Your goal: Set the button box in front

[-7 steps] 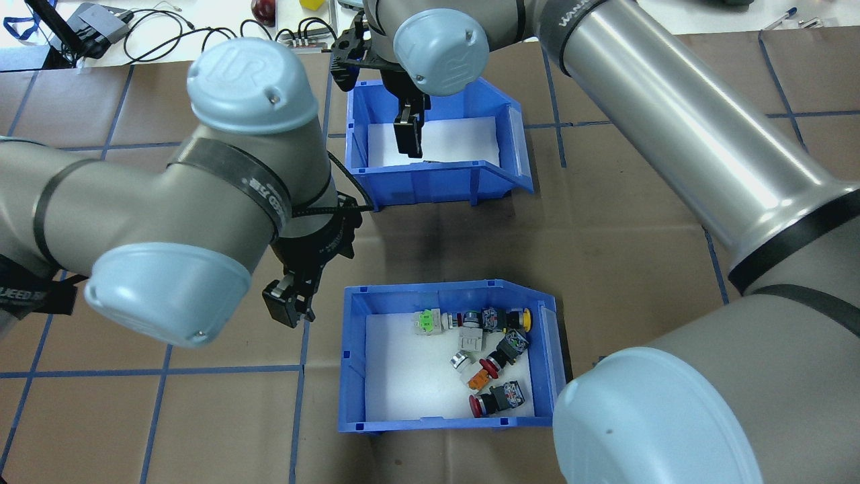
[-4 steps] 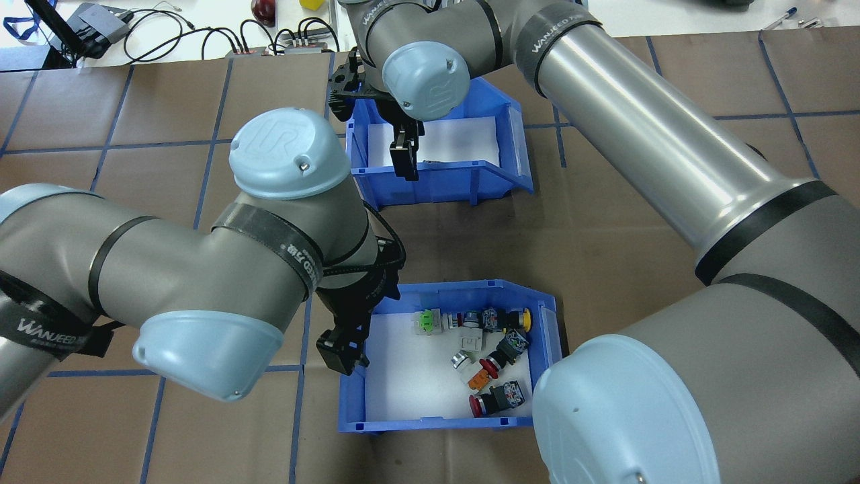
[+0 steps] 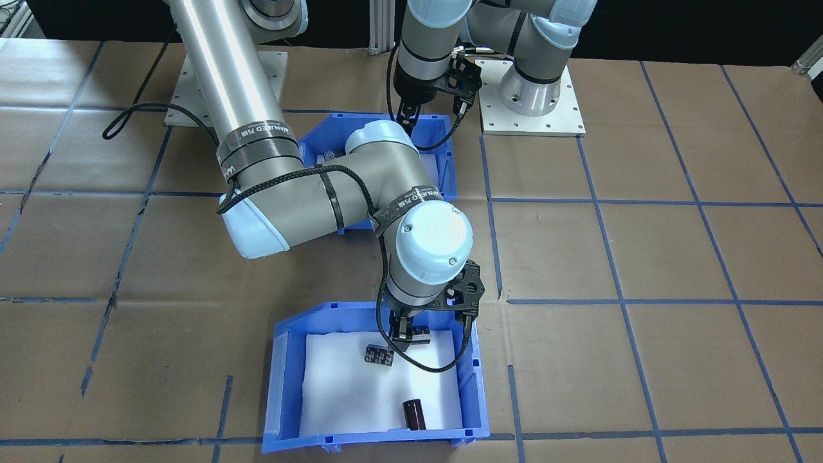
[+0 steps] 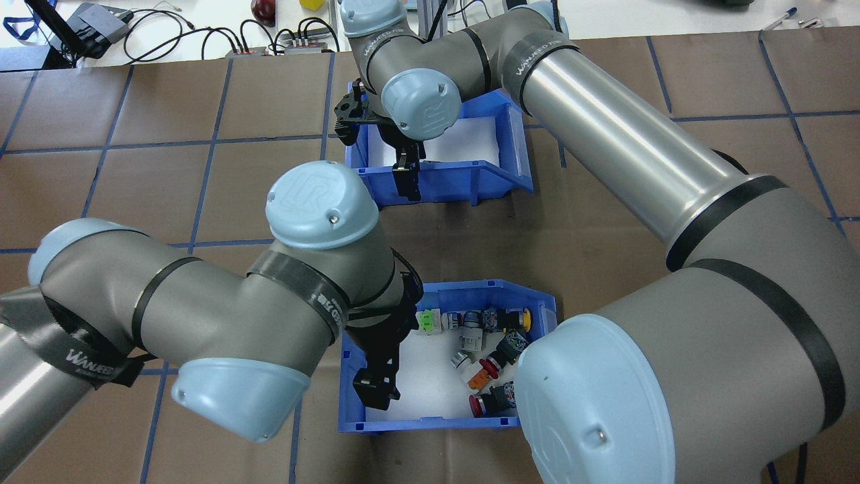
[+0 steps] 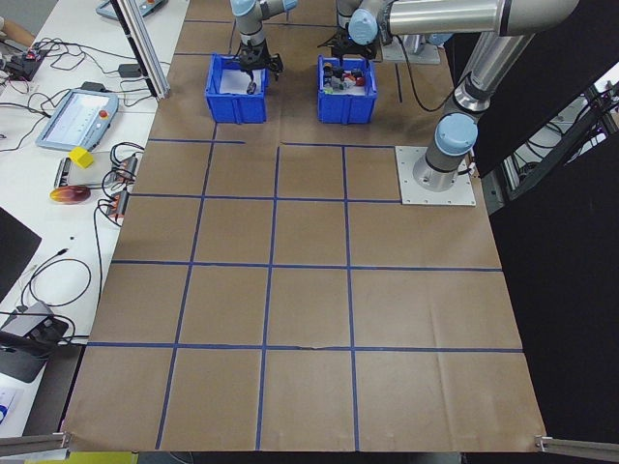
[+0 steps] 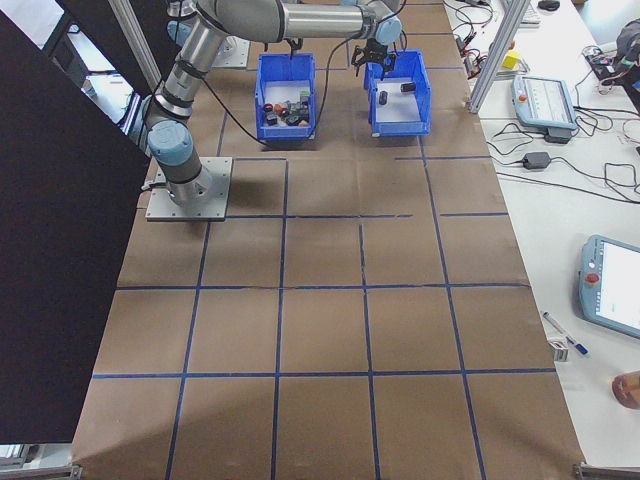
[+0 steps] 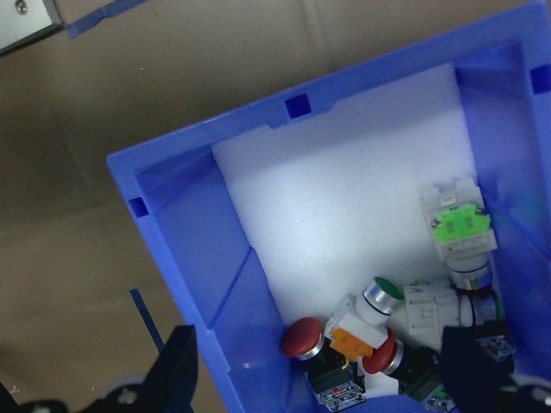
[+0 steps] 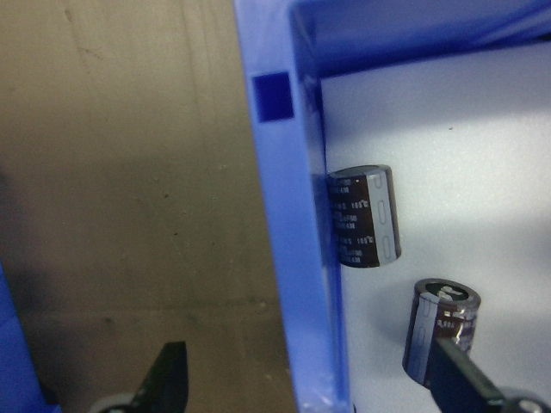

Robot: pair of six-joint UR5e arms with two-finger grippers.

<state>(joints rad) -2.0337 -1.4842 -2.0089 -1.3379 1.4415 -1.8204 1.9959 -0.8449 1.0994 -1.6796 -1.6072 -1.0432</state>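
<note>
Blue plastic button box (image 4: 349,386), foam-lined, sits below the left tool's (image 4: 376,390) spread fingers.

The glossy blue plastic button bin (image 4: 349,376) at lower centre holds matt white foam (image 4: 420,383); matt brown paper table cover (image 4: 168,181) surrounds it.

The button box (image 4: 447,423), a blue plastic bin with a white foam liner, is sitting upright on the brown paper-covered table, nearest the robot. Red, green, yellow and orange push-button switches (image 4: 487,353) are lying jumbled along its right side.
</note>
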